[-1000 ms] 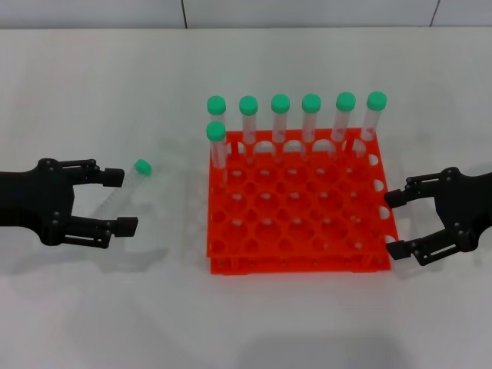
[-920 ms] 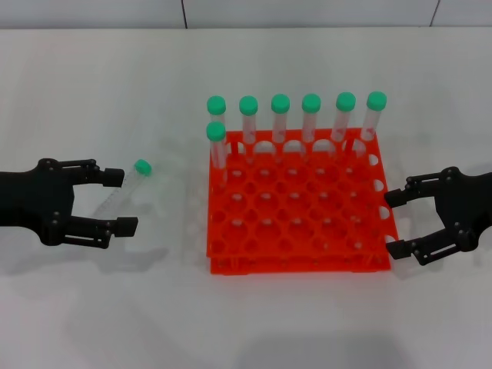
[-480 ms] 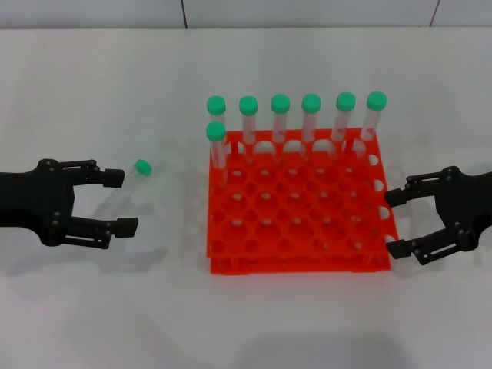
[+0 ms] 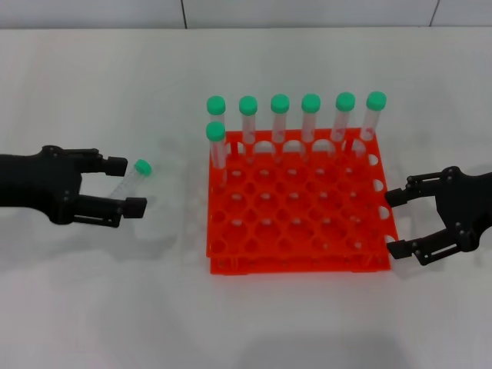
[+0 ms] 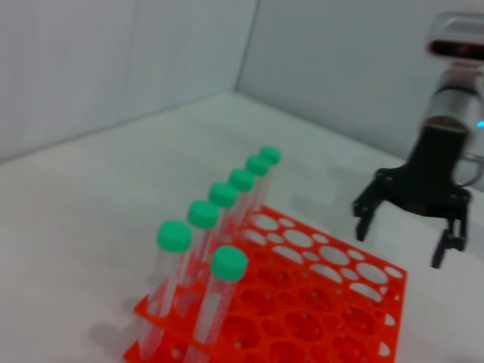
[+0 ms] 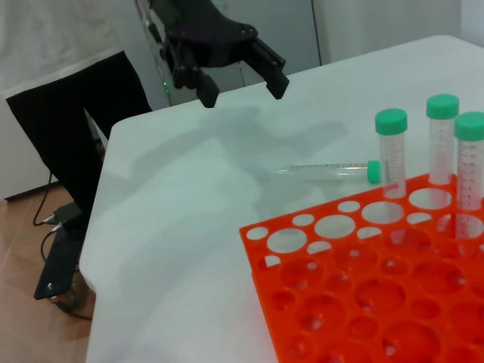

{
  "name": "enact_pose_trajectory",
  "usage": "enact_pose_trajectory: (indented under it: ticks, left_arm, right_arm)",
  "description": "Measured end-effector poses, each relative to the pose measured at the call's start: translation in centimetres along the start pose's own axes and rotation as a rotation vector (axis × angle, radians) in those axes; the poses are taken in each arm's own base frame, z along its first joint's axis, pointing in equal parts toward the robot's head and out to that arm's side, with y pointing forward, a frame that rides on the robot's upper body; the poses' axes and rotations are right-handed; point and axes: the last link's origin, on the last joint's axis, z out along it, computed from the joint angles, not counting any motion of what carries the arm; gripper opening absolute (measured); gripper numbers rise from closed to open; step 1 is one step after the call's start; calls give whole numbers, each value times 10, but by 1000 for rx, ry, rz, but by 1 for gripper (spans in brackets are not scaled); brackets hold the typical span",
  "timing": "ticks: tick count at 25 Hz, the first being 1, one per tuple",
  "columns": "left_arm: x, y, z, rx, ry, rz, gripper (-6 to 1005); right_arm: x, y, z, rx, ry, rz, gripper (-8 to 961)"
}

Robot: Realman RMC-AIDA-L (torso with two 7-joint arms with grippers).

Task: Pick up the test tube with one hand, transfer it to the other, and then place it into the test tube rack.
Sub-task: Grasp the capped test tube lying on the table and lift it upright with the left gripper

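The test tube [image 4: 127, 183], clear with a green cap [image 4: 142, 166], lies on the white table left of the orange-red test tube rack [image 4: 296, 266]. My left gripper [image 4: 127, 184] is open, and in the head view its fingers straddle the tube's body. In the right wrist view the left gripper [image 6: 242, 92] hangs above the table, apart from the lying test tube [image 6: 325, 172]. At the rack's right edge my right gripper [image 4: 393, 224] is open and holds nothing. The left wrist view shows the right gripper [image 5: 401, 242] beyond the rack [image 5: 333, 302].
Several green-capped tubes [image 4: 280, 115] stand upright in the rack's back row and its back left corner. White table surrounds the rack. A dark stand and cables [image 6: 68, 249] sit on the floor beyond the table's front edge.
My left gripper has moved right and slightly farther back, so its fingers now lie on either side of the lying tube. The right gripper and the tube have not moved.
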Motion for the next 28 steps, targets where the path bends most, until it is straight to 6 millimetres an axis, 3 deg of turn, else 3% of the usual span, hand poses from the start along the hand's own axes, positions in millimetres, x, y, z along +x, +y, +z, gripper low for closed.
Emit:
enact_pose_trajectory:
  ticks: [8,15,23,28]
  left_arm:
    - [20,7,6,43,-168,-208,877]
    - [32,-7,7,201,-396,-371,873]
    - [38,-25,6,364,-501,-381,869]
    - [31,-37,20,421,-556,-359,866]
  right_arm:
    - [-1,-1,1,13,-11,-21,856]
    - [-4,1,5,13,-35,-52,857]
    - [-4,2,6,13,-45,-58,857]
    - [-5,2,6,13,-47,-58,857]
